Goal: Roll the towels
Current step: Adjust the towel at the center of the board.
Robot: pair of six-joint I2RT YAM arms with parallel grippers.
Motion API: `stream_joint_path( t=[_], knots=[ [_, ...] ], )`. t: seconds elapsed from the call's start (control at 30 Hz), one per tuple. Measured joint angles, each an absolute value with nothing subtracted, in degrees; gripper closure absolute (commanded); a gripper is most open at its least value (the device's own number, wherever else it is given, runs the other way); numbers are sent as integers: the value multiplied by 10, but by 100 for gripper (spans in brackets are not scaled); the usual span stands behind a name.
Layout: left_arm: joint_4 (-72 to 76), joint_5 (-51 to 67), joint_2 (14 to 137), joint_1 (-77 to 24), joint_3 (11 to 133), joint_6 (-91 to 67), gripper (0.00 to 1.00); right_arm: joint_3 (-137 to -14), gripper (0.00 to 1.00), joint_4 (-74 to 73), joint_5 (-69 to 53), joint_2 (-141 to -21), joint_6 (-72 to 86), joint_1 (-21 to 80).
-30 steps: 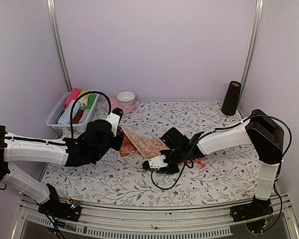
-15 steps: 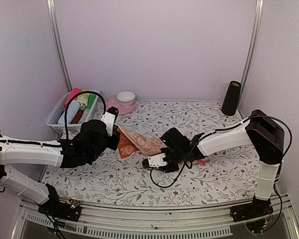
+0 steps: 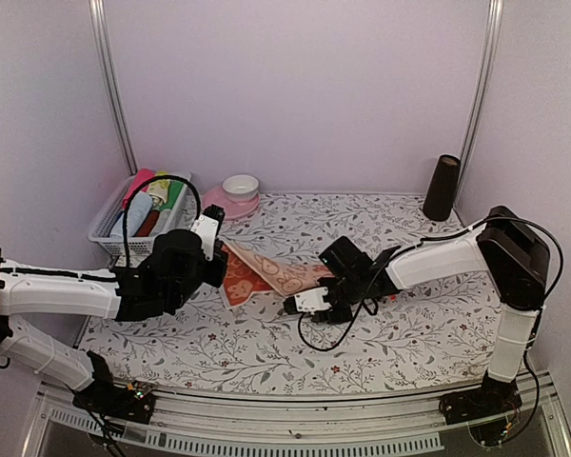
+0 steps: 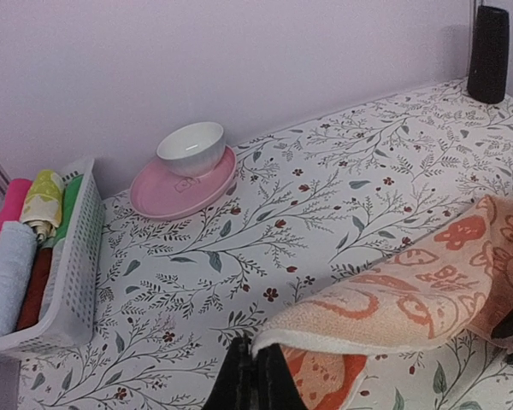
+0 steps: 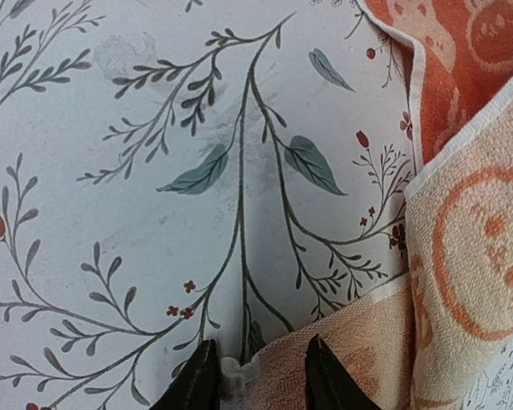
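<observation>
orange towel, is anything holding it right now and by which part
The left gripper is shut on the hemmed edge of the orange towel, holding it off the sheet. The right fingers straddle another corner, apart; a grip there cannot be told.

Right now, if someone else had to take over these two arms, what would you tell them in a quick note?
Left gripper: shut on the peach towel at its hem, holding that edge up off the table sheet.
Right gripper: jaws apart around another corner of the same towel, low over the sheet.
Pale blue towel: looks already rolled, lying in the white basket.
Done: the peach towel is not yet rolled, only loosely folded over.
Left: spread it flat and roll it.
</observation>
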State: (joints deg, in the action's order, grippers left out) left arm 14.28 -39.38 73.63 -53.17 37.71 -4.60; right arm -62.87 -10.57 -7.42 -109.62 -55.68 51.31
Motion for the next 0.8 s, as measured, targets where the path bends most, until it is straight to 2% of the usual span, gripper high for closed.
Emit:
stream_joint_path(
  t=[0.37, 0.43, 0.6, 0.8],
  knots=[
    [143, -384, 736, -526, 377, -46, 100, -604, 65, -127, -95, -1073, -563, 470],
    [144, -381, 736, -525, 377, -46, 100, -604, 69, -128, -100, -1073, -563, 467],
    [149, -378, 738, -525, 377, -46, 100, -606, 96, -137, -99, -1076, -568, 467],
    [150, -373, 739, -524, 377, -45, 100, -615, 97, -153, -98, -1079, -566, 464]
  ],
)
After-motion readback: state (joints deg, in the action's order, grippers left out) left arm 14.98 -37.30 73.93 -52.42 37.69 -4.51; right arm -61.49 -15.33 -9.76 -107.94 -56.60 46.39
